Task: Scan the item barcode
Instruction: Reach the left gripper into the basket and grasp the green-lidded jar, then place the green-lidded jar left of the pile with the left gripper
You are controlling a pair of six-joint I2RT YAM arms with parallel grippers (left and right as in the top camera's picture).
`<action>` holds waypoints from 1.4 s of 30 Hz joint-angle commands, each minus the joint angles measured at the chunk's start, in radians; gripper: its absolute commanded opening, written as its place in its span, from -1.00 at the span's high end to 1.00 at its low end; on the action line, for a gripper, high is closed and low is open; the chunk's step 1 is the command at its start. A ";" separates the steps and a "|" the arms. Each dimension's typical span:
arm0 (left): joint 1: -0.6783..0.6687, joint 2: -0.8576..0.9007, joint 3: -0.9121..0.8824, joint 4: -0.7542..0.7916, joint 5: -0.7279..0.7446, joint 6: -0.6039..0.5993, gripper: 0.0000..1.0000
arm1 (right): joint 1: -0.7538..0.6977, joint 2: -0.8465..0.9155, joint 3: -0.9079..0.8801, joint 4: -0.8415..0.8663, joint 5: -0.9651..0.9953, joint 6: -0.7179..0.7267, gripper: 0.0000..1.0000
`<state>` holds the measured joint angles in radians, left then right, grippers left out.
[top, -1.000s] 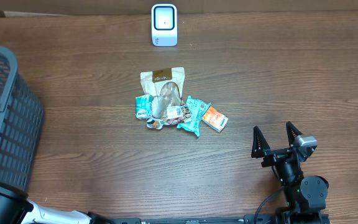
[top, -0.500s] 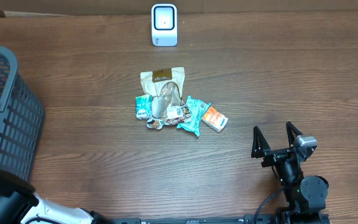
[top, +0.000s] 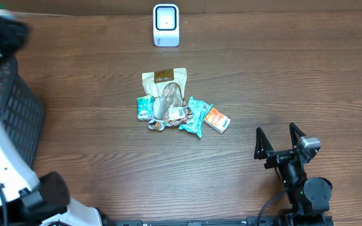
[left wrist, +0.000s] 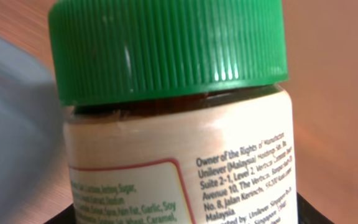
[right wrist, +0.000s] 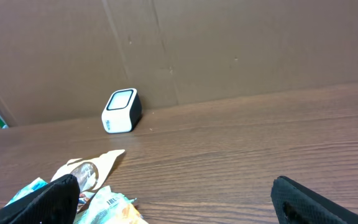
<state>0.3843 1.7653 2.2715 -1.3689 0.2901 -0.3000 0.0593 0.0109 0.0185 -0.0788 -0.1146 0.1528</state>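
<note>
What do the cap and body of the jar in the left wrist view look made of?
Cap: green plastic, slight sheen, with moulded vertical ribs. Jar body: glass or clear plastic, cannot tell which; a dark band shows below the cap. Label: cream paper or film, printed, fairly matte.

Dark grey mesh basket (top: 21, 119) at left edge of wooden table (top: 281, 75). Heap of snack packets near table's middle: beige pouch (top: 164, 85) on far side, small teal packet (top: 144, 107) on left, bigger teal packet (top: 197, 117) and orange packet (top: 217, 119) on right, touching. Brown cardboard wall (right wrist: 229, 43) along far edge.
</note>
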 commanded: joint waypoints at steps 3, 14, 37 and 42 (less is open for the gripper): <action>-0.225 -0.010 -0.039 -0.102 -0.193 0.073 0.30 | -0.005 -0.008 -0.011 0.004 0.008 -0.005 -1.00; -0.388 -0.003 -0.510 -0.013 -0.264 0.076 0.29 | -0.005 -0.008 -0.011 0.005 0.008 -0.005 -1.00; -0.450 -0.003 -1.189 0.592 -0.272 0.076 0.26 | -0.005 -0.008 -0.011 0.004 0.008 -0.005 -1.00; -0.451 -0.003 -1.231 0.644 -0.271 0.076 0.06 | -0.005 -0.008 -0.011 0.005 0.008 -0.005 -1.00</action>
<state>-0.0658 1.7672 1.0679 -0.7269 0.0250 -0.2344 0.0593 0.0113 0.0185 -0.0792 -0.1150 0.1532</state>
